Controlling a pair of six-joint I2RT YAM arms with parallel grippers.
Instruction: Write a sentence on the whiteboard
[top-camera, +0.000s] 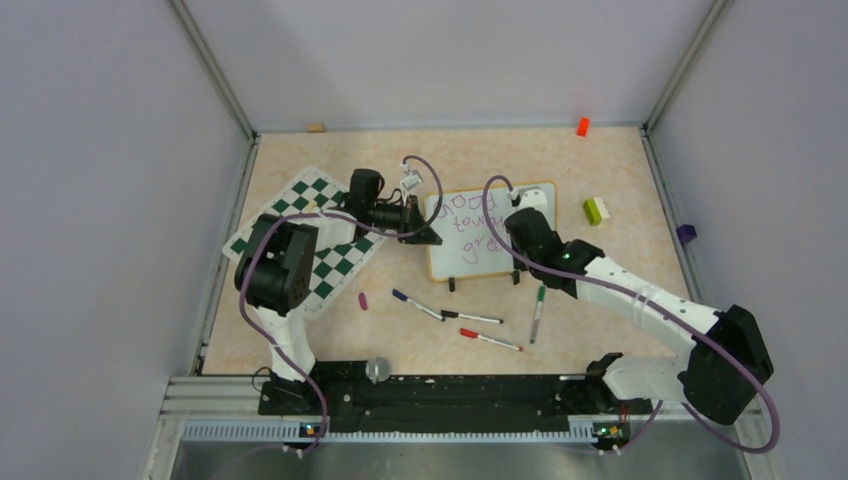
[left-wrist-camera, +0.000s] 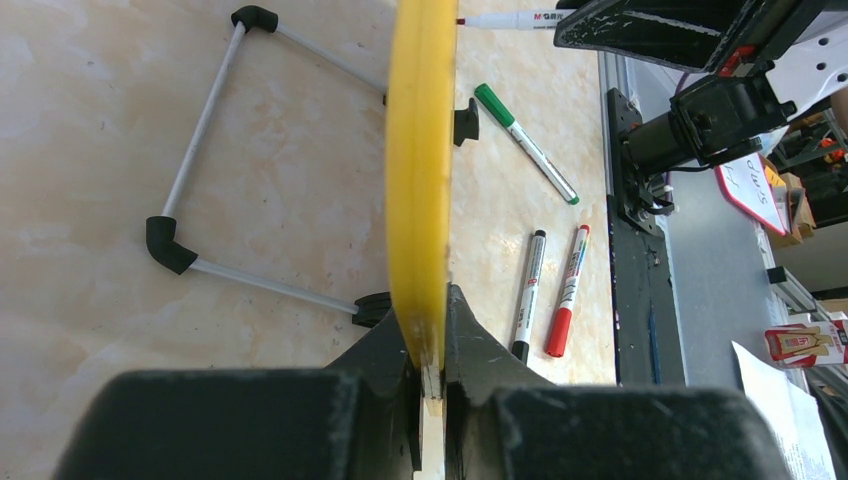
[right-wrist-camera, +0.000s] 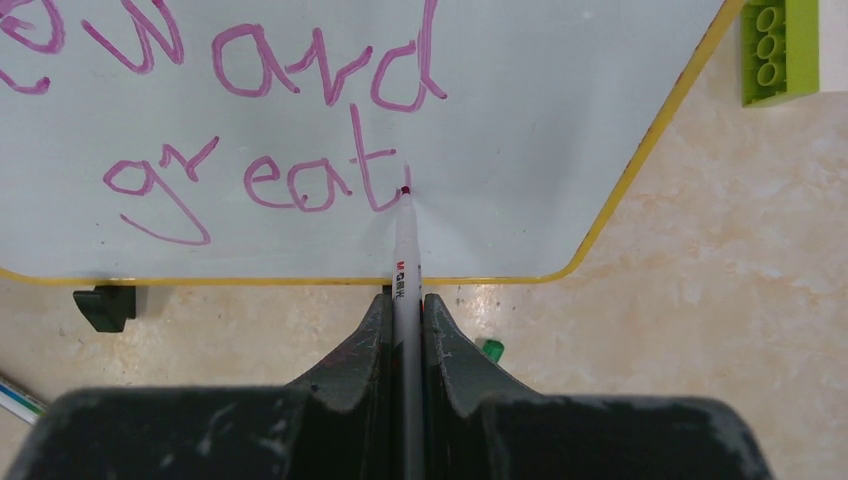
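The whiteboard (top-camera: 478, 264), white with a yellow frame, stands tilted mid-table. Purple words (top-camera: 468, 222) fill three lines. In the right wrist view the whiteboard (right-wrist-camera: 560, 110) shows "ward" above "great" (right-wrist-camera: 300, 180). My right gripper (right-wrist-camera: 405, 305) is shut on a white marker (right-wrist-camera: 404, 250); its tip touches the board just right of the "t". My left gripper (left-wrist-camera: 430, 315) is shut on the board's yellow edge (left-wrist-camera: 420, 150) at its left side. In the top view the left gripper (top-camera: 428, 230) is at the board's left rim and the right gripper (top-camera: 522, 225) is over its right half.
A green-and-white chessboard mat (top-camera: 310, 215) lies at left. Blue (top-camera: 415, 305), black (top-camera: 472, 317), red (top-camera: 490, 340) and green (top-camera: 538, 312) markers and a purple cap (top-camera: 362, 300) lie in front. A green-white brick (top-camera: 596, 210) sits right of the board. The board's stand (left-wrist-camera: 200, 130) is behind it.
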